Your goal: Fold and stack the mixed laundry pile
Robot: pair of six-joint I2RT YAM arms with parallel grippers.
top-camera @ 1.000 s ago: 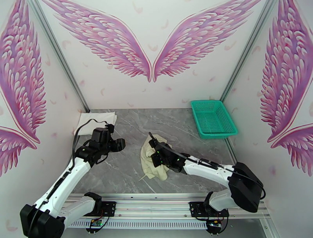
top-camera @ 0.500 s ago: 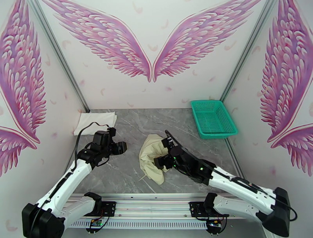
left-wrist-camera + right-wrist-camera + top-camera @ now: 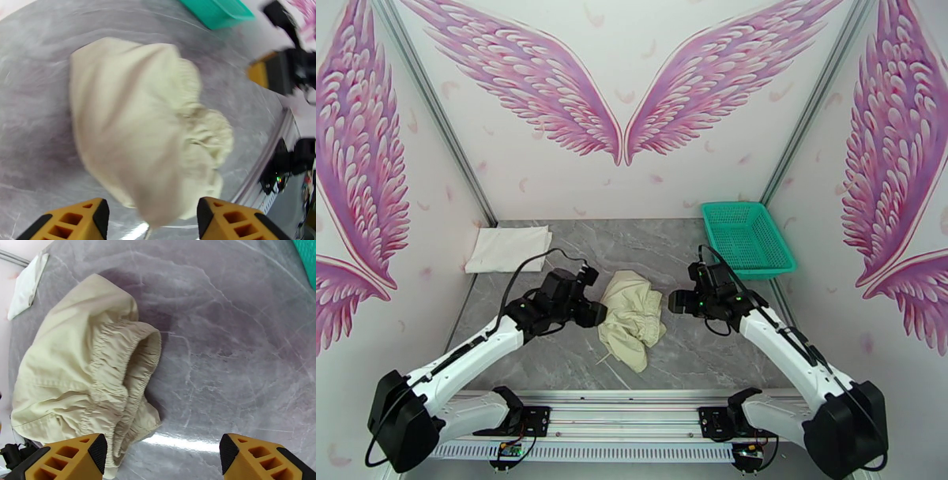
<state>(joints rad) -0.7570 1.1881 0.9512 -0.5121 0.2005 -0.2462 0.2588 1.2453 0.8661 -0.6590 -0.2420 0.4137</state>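
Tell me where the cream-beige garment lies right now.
In the top view, the cream-beige garment lies crumpled at the middle of the grey table, between the left hand and the right hand.

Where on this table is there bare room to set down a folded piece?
Barest: the back of the table, between the white cloth and the green basket. A narrower strip lies between the beige garment and the front rail. The middle is crowded: left gripper and right gripper flank it.

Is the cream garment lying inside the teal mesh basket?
No, the cream garment lies crumpled on the grey table, well apart from the teal mesh basket at the far right corner.
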